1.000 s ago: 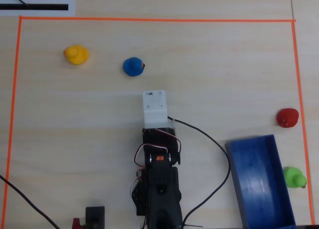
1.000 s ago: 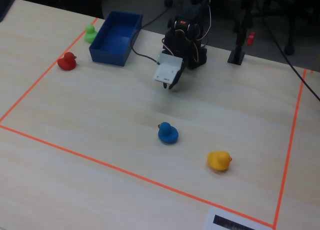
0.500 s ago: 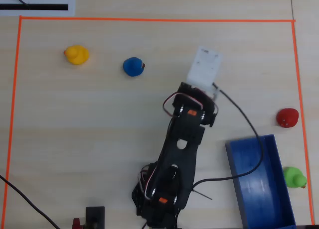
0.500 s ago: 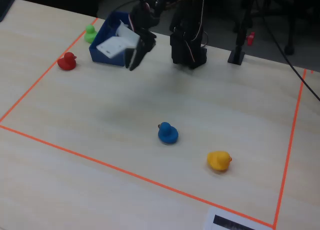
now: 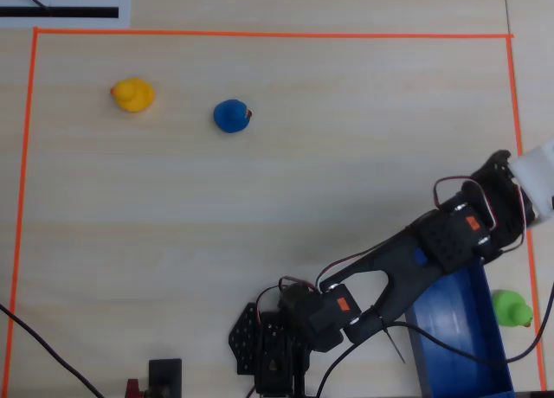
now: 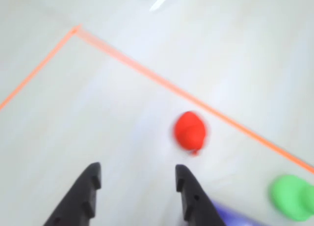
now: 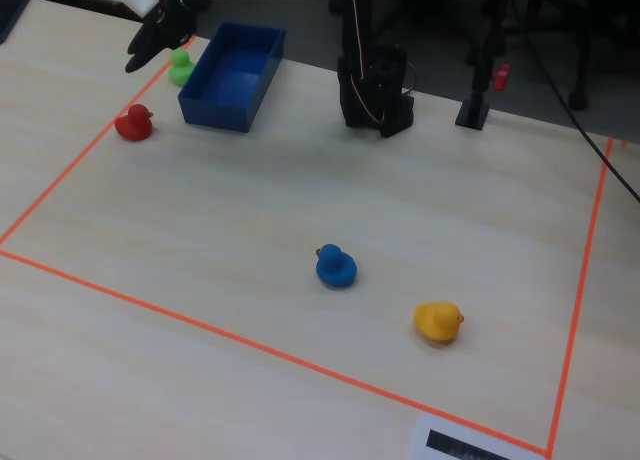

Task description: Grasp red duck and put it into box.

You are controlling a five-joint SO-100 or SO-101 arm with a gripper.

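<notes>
Near the bench's taped edge sits the red duck (image 6: 190,130), glossy, likely light and slippery; its round body suits gripping. Pincer (image 6: 139,179) hangs wide, empty.

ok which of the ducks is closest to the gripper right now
The red duck. It sits just below the open gripper in the fixed view, inside the orange tape line. The green duck is also inside the line; the blue duck and yellow duck are far across the table.
</notes>
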